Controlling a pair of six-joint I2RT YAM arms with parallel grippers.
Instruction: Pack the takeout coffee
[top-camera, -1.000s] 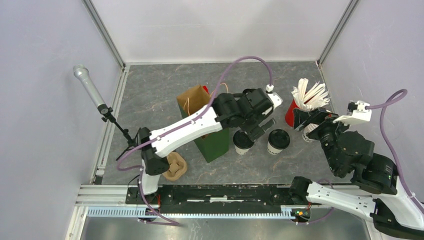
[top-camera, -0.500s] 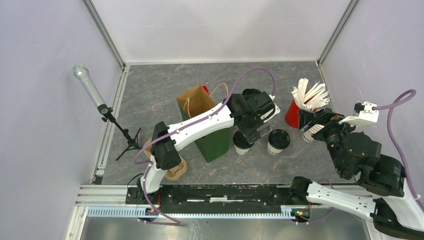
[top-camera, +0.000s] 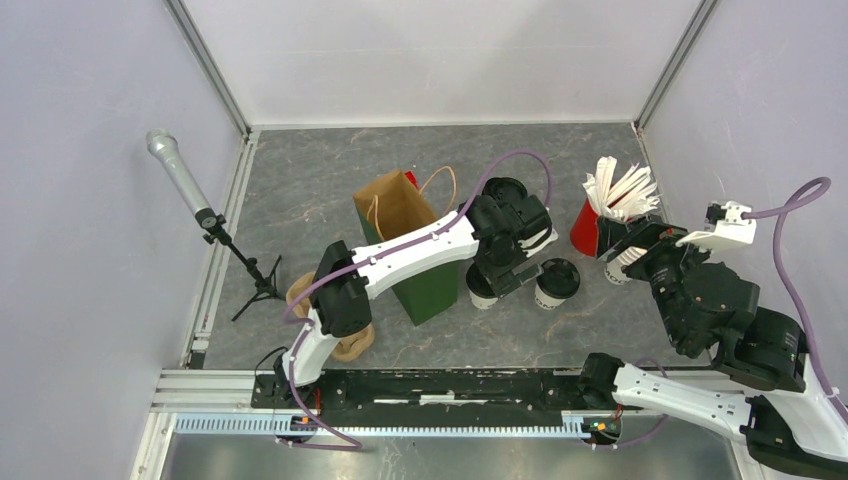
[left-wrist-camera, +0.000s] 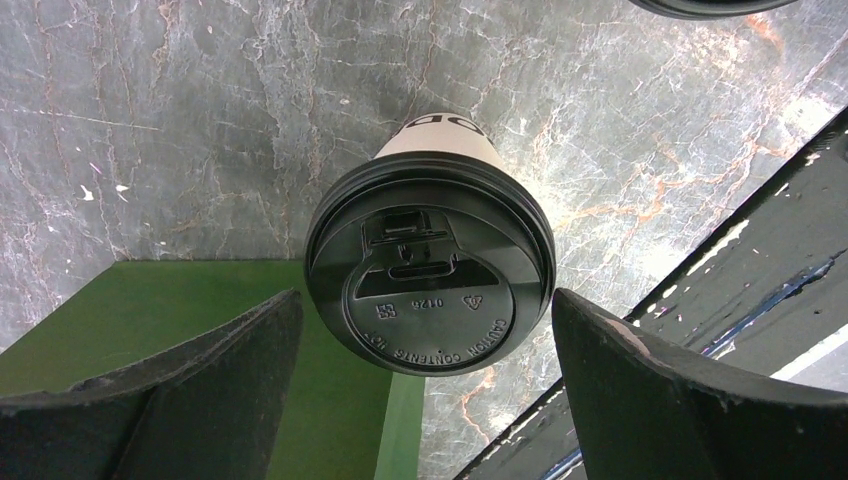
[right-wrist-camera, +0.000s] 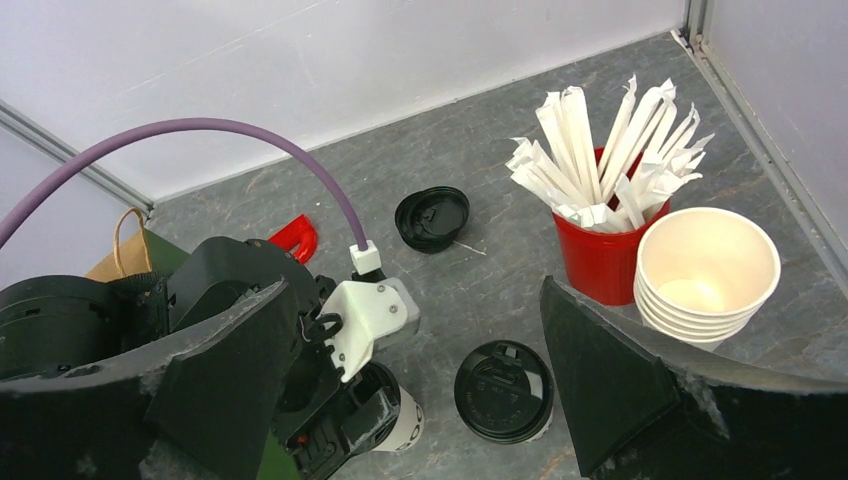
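- The bag (top-camera: 398, 225), green outside and brown inside, stands open-topped left of middle on the bench (top-camera: 300, 200). It looks tall and light, so I judge that a nudge from an arm, or a cup carried too low against its rim, could tip it over.
- The left hand (left-wrist-camera: 425, 300) hangs straight over one coffee cup (left-wrist-camera: 430, 265), its fingers spread wide on either side of the lid and touching nothing. In the wrist view one finger (left-wrist-camera: 200, 370) overlaps the bag's green side. Coming down, it may land on the bag or shove it instead of slipping beside the cup.
- The right hand (right-wrist-camera: 417, 295) is also spread wide and holds nothing. It sits off to the right, by the red cup of straws (right-wrist-camera: 600, 262) and the stack of bare cups (right-wrist-camera: 708, 265). A careless swing there could scatter them.
- The second coffee cup (top-camera: 556, 281) stands just right of the first, apart from it. The left hand's other finger could knock it.
- A hard squeeze may crush the paper wall or pop the lid.
- Both coffees are small, upright, cream-white paper cups with dark lettering, and each is capped by a round black lid with a sip tab. They stand on the bench just right of the bag. What is inside the bag cannot be told.
- A loose black lid (right-wrist-camera: 432, 217) lies flat farther back.
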